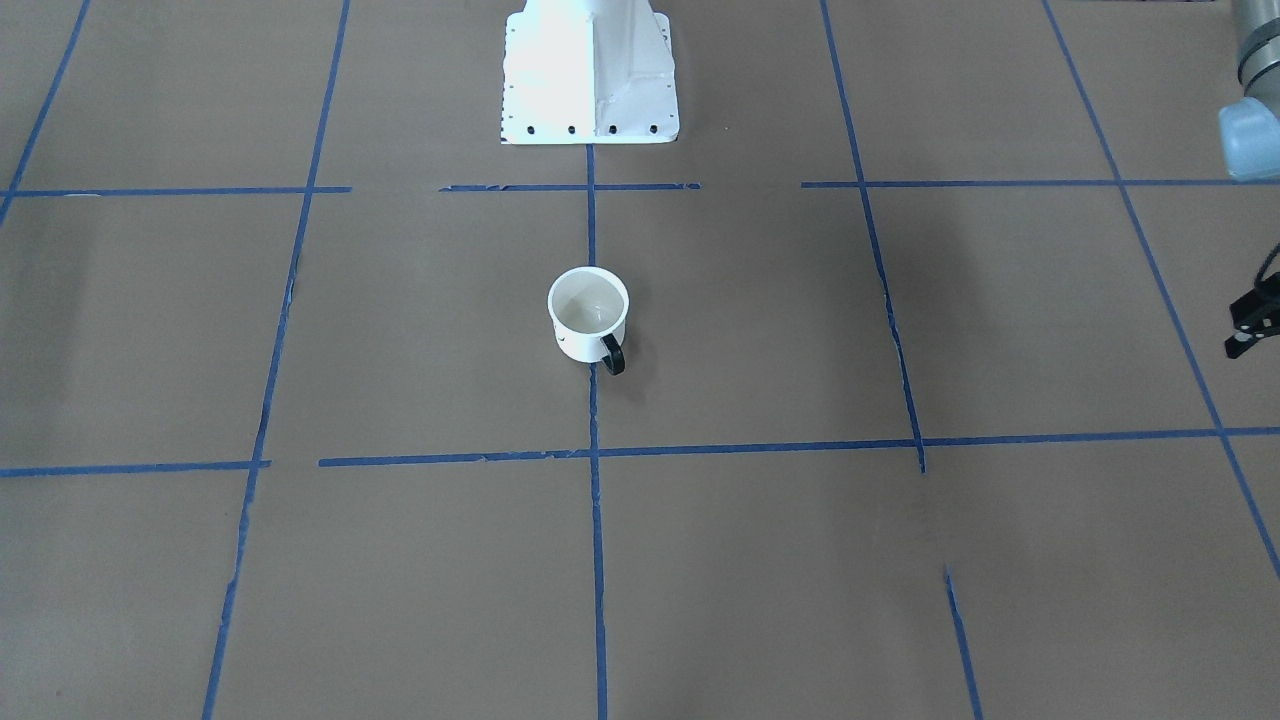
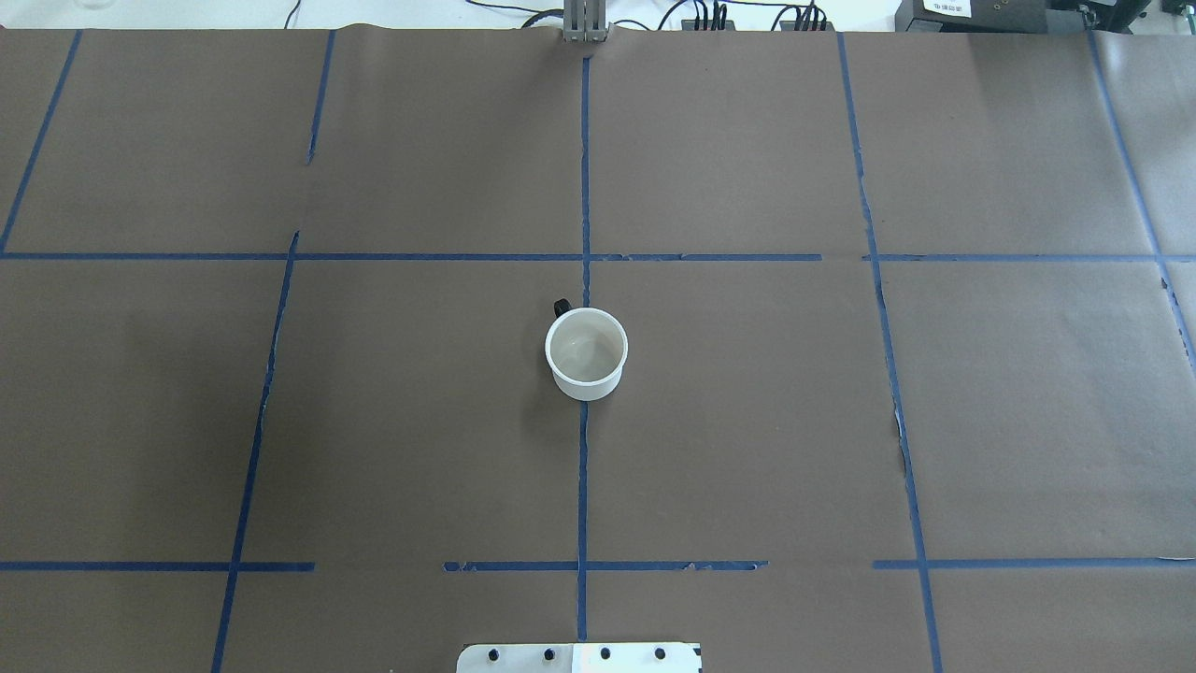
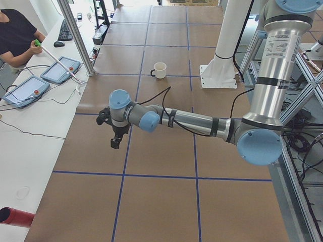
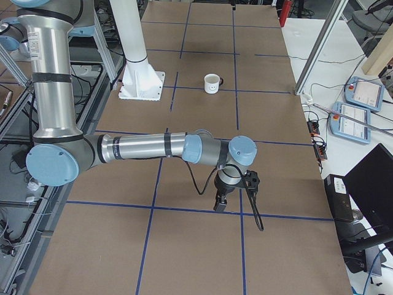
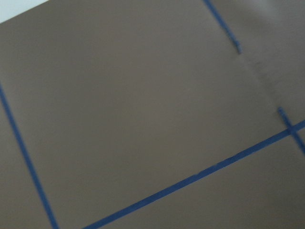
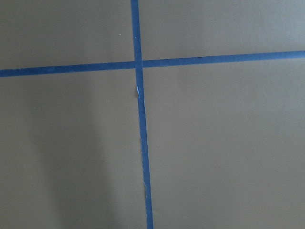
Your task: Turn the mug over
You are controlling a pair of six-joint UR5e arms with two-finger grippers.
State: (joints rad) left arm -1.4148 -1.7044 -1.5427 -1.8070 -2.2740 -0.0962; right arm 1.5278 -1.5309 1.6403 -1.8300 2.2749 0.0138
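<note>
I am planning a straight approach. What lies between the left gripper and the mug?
Only bare brown paper crossed by blue tape lines lies between the left gripper and the mug; the exterior left view shows this.

One small white cylindrical mug [image 2: 586, 353] stands on the one brown-paper-covered bench [image 2: 794, 421]. It has one black loop handle [image 1: 613, 354]. There are two silver-and-blue robot arms: the left arm [image 3: 194, 122] and the right arm [image 4: 138, 147]. Each carries one black gripper, two in all: the left gripper [image 3: 115, 144] and the right gripper [image 4: 218, 208]. One white pedestal base [image 1: 590, 70] shows four black bolt heads [image 1: 571, 129] along its edge. Beside the bench are one person in a black shirt [image 3: 15, 33], two grey-blue tablet pendants [image 3: 61, 70] and one black keyboard [image 3: 64, 30].
</note>
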